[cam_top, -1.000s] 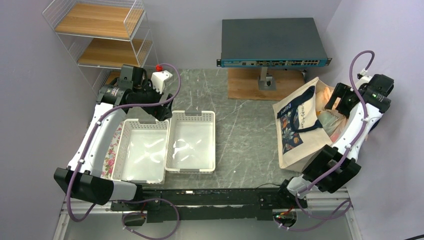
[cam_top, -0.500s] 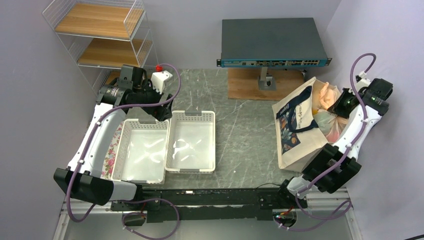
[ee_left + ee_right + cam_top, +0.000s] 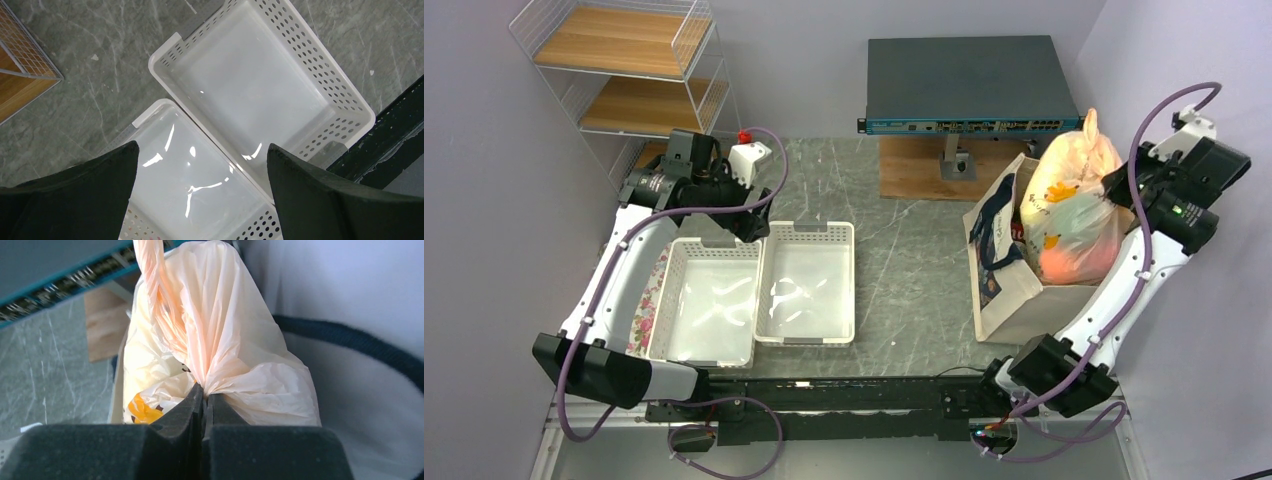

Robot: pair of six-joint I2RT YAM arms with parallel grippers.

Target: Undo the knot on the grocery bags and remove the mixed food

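The peach-beige plastic bag (image 3: 1069, 215) hangs lifted above the cream canvas tote (image 3: 1002, 285) with navy straps, its lower part still inside the tote's mouth. My right gripper (image 3: 204, 392) is shut on the gathered plastic just below the bag's twisted top. The knot (image 3: 1089, 125) sticks up above the grip as a twisted strand (image 3: 155, 290). The mixed food is hidden inside the plastic bag (image 3: 240, 340); only green, orange and red patches show through. My left gripper (image 3: 202, 149) hangs open and holds nothing, above the two white baskets.
Two white perforated baskets (image 3: 809, 228) (image 3: 714, 243) sit side by side at centre left, beside a floral cloth (image 3: 649, 310). A wire shelf (image 3: 624, 70) stands at back left. A network switch (image 3: 969, 85) sits on a stand over a wooden board (image 3: 924, 170) behind the tote.
My right gripper closed on the plastic bag inside the tote and rose, pulling the bag up out of it. The tote now stands more upright. The left arm has not moved.
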